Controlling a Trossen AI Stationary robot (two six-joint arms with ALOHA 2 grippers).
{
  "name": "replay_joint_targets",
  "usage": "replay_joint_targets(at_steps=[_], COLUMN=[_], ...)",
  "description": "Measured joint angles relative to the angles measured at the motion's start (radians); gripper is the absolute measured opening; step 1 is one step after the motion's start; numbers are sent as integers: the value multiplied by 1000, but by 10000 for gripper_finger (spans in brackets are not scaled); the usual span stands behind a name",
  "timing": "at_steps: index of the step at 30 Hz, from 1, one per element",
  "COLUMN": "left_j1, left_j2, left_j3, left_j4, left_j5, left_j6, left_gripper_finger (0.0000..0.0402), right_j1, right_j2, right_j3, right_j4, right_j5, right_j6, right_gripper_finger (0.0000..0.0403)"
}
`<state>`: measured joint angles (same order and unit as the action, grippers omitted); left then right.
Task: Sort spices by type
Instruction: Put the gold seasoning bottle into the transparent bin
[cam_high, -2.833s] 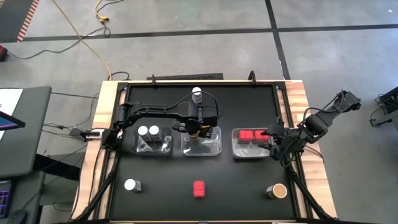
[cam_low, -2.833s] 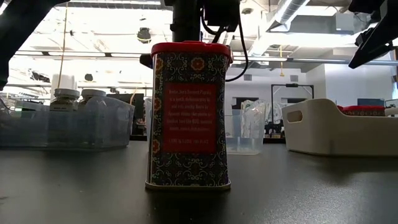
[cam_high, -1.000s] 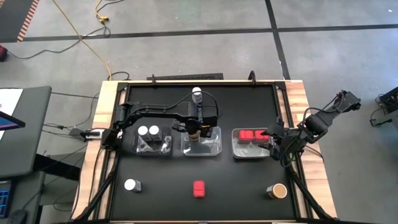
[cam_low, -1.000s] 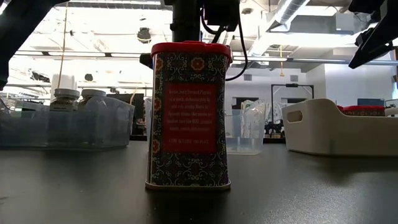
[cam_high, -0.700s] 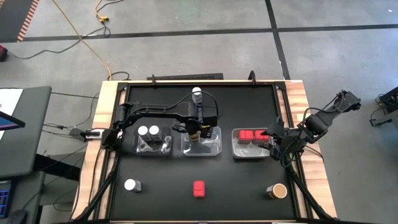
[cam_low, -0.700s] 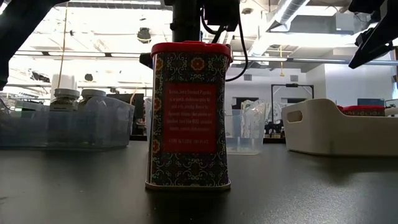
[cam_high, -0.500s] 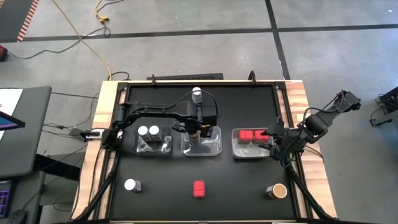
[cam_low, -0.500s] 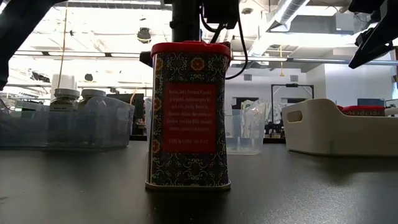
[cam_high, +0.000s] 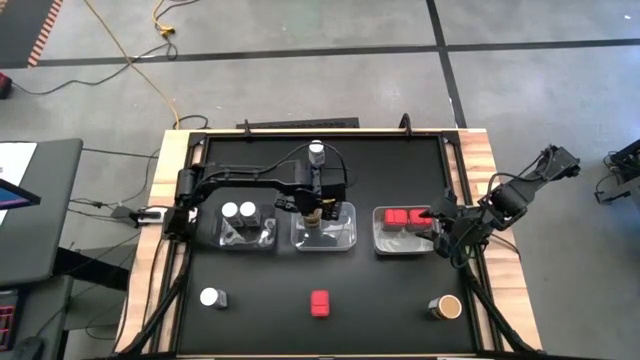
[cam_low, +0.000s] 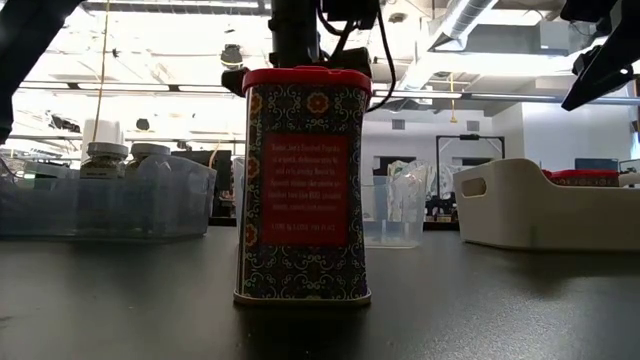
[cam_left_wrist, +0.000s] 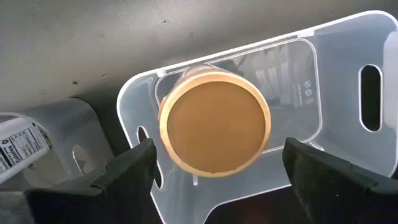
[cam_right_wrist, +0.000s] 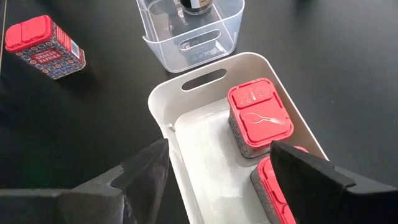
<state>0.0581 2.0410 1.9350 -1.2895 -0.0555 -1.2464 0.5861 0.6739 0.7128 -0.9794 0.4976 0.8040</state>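
Left gripper (cam_left_wrist: 214, 168) hangs spread over the tan-topped jar (cam_high: 314, 217) standing free in the middle clear tray (cam_high: 340, 240), apparently just dropped there by type, with the left clear tray (cam_high: 262, 240) at its 9 o'clock holding two white-capped jars (cam_high: 238, 211). Right gripper (cam_right_wrist: 217, 165) waits spread and empty over the white bin (cam_high: 400, 246) at 3 o'clock, which holds two red-lidded tins (cam_high: 405, 215). Still unsorted at the table's 6 o'clock edge: white-capped jar (cam_high: 211, 297), red tin (cam_high: 319, 302), tan-topped jar (cam_high: 446, 306); another white-capped jar (cam_high: 316, 150) stands at 12.
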Motion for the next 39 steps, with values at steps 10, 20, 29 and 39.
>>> replay_joint_targets(at_steps=[10, 20, 29, 39], left_j1=[-37, -118, -156, -223], left_j2=[-64, -196, -225, -224], left_j3=[2, 2, 2, 2], left_j4=[-9, -3, -4, 172], left_j5=[-26, -185, -182, -231], left_j6=[7, 170, 411, 795], left_gripper_finger=[334, 334, 334, 334], right_j1=[0, 0, 0, 0], right_j2=[0, 1, 1, 3], right_j3=[0, 0, 0, 0], right_j4=[-1, 0, 0, -1], right_j5=[0, 0, 16, 34], right_j6=[-1, 0, 85, 259], right_gripper_finger=[305, 305, 305, 305])
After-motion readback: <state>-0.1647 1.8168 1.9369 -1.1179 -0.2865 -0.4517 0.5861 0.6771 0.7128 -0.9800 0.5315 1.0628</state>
